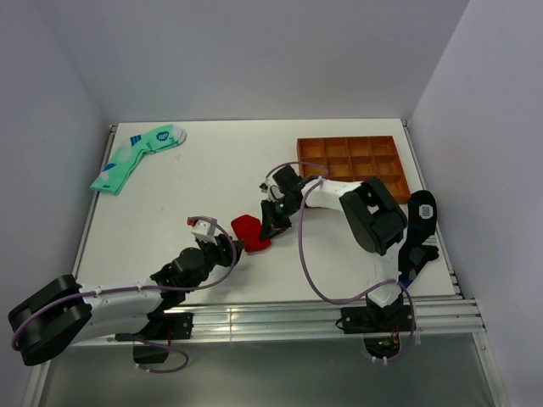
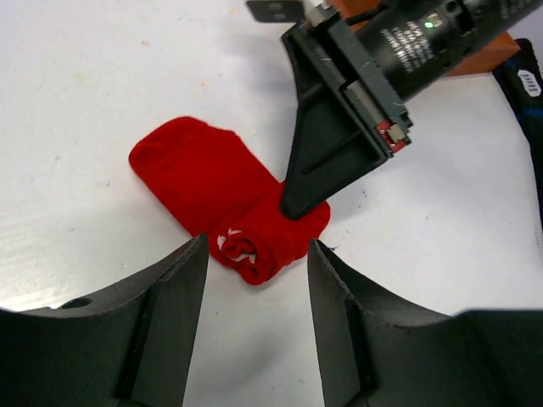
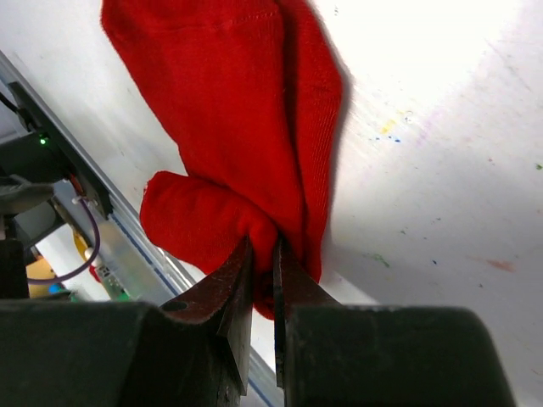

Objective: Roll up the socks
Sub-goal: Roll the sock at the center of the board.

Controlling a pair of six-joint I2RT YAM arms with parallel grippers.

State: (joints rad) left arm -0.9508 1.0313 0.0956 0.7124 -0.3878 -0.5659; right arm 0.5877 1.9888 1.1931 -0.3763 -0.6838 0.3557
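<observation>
While looking down from overhead, found the socks (image 1: 249, 231) near the middle of the white table (image 1: 212, 170), lying as one bright red bundle between the two arms and well apart from everything else on the surface. Saw through the left wrist camera the socks (image 2: 204, 182) wound at the near end into a tight coil, with a small white mark (image 2: 229, 239) on the coil's face and the far end flat on the table. Noted the right gripper (image 1: 271, 225) reaching in from the tray side, jaws closed tight, tips pressed down onto the fabric just behind the coil. Confirmed it from the right wrist camera: right gripper (image 3: 263, 254) pinching a fold of red fabric between its fingertips, the coil bulging just beside them, the socks (image 3: 229, 102) stretching away flat beyond the pinch. Found the left gripper (image 1: 222, 248) just beside the rolled end. Saw in its own view the left gripper (image 2: 257, 250) parted, one finger on either side of the coil, clear of the fabric on both sides and holding nothing. Spotted a mint-green sock (image 1: 140, 155) with blue marks at the far left corner, a brown compartment tray (image 1: 352, 161) at the far right, and a black sock (image 1: 420, 216) with white pattern near the right edge, beside the right arm.
</observation>
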